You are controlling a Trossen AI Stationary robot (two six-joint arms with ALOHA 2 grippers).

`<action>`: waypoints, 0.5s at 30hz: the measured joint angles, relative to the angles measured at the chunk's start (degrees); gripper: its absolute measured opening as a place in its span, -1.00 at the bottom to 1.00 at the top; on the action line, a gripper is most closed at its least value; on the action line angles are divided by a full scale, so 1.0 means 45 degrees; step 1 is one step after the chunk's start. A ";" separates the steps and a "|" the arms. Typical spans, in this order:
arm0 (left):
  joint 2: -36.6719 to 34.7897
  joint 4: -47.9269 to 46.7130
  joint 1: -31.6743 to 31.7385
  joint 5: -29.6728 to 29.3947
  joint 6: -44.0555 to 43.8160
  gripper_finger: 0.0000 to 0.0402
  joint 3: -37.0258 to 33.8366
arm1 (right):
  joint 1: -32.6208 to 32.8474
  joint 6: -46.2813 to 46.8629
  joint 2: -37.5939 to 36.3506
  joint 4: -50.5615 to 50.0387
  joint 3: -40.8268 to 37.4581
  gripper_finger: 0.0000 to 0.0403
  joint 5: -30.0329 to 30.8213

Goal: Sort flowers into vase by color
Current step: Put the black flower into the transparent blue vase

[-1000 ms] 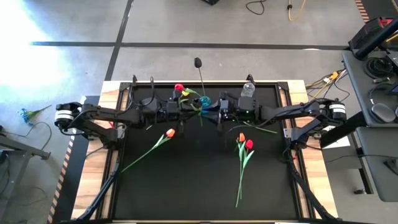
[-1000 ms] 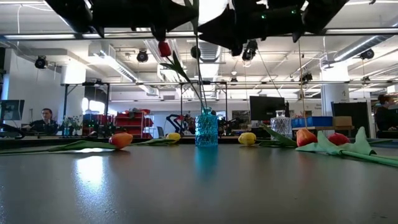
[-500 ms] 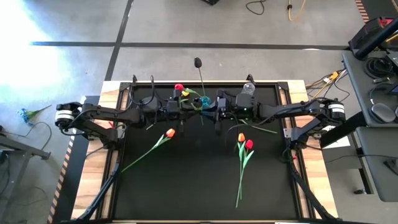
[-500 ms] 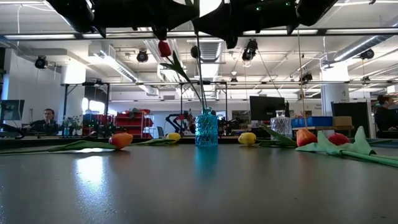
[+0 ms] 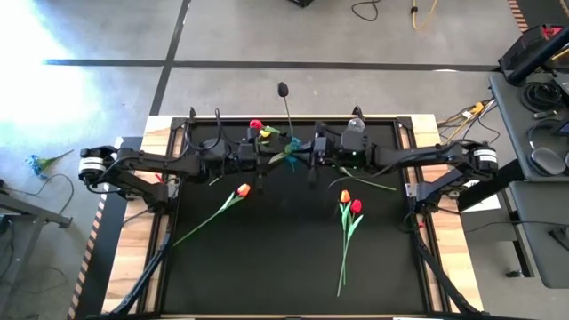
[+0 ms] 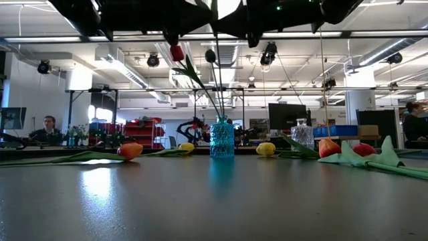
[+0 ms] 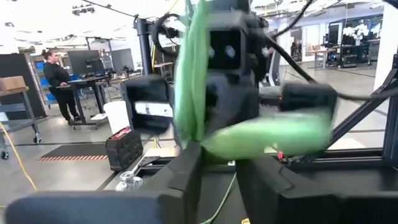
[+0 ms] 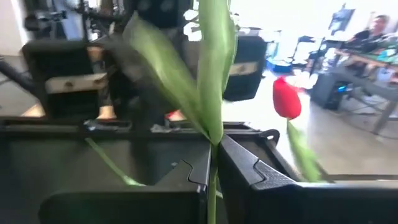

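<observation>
Right pincer point(image 8: 212, 163) clamped on green stem point(image 8: 214, 93) above blue vase point(image 6: 222, 139), at far middle of surface point(image 5: 284, 258). Left pincer point(image 7: 217, 163) alongside, fingers narrowly parted around same greenery; whether it grips, cannot tell. Red tulip point(image 6: 176, 52) and dark tulip point(image 6: 210, 55) stand in vase. Judging progress: early. Left to sort: orange tulip point(image 5: 244, 189) on my left, orange-and-red pair point(image 5: 349, 202) on my right, yellow heads point(image 6: 265, 148) by vase.
</observation>
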 joint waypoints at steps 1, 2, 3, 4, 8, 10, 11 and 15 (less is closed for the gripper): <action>-0.0003 -0.0017 0.0000 -0.0120 0.0007 -0.55 -0.0029 | -0.0075 -0.0060 -0.0095 -0.0003 0.0000 -0.93 0.0123; -0.0006 -0.0103 0.0002 -0.0216 0.0001 -0.50 -0.0035 | -0.0167 -0.0102 -0.0171 0.0005 0.0000 -0.93 0.0266; -0.0010 -0.0264 0.0005 -0.0311 0.0000 -0.46 -0.0036 | -0.0254 -0.0158 -0.0237 0.0047 0.0000 -0.93 0.0422; -0.0010 -0.0452 0.0010 -0.0314 0.0000 -0.42 -0.0047 | -0.0359 -0.0287 -0.0285 0.0099 0.0000 -0.93 0.0589; -0.0005 -0.0897 0.0013 -0.0357 0.0000 -0.30 -0.0093 | -0.0853 -0.0562 -0.0296 0.0309 0.0000 -0.94 0.1050; -0.0005 -0.0953 0.0015 -0.0361 -0.0005 -0.26 -0.0227 | -0.1102 -0.0571 -0.0240 0.0438 0.0000 -0.94 0.1065; -0.0005 -0.0968 0.0015 -0.0368 -0.0005 -0.25 -0.0284 | -0.1230 -0.0614 -0.0211 0.0504 0.0000 -0.94 0.1065; -0.0005 -0.0903 0.0015 -0.0381 -0.0005 -0.24 -0.0531 | -0.1616 -0.0696 0.0029 0.1150 -0.0005 -0.94 0.1053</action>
